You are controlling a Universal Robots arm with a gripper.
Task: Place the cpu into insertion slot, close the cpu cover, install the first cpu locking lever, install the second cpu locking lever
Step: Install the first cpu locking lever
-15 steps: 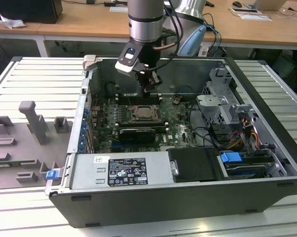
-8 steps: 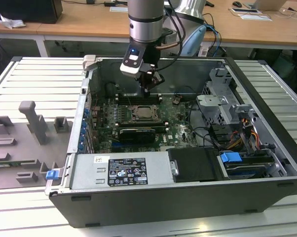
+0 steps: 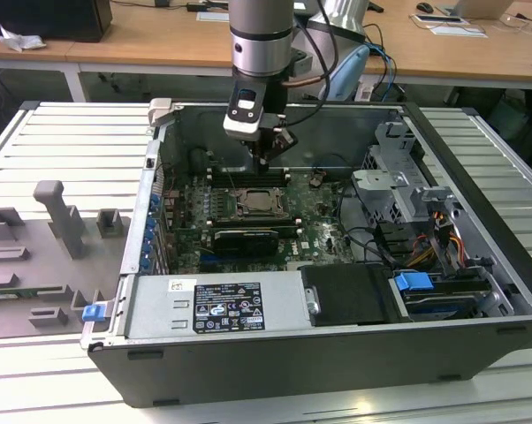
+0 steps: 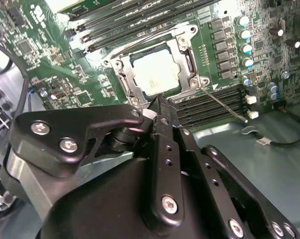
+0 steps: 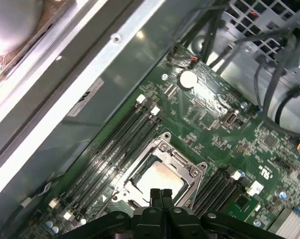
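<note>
1. One gripper [image 5: 160, 193], black metal: its two fingers are pressed together with nothing between them, tips just above the edge of the insertion slot [image 3: 259, 201].
2. One cpu [image 4: 155, 72], flat, square and pale, sits inside the insertion slot.
3. One cpu cover [image 4: 124, 82], a thin silver frame, lies flat around the cpu.
4. One thin wire lever [image 4: 222, 103] slants outward from a slot corner.
5. Two banks of long black memory slots [image 5: 115, 149] flank the insertion slot on the green circuit board [image 5: 210, 114].
</note>
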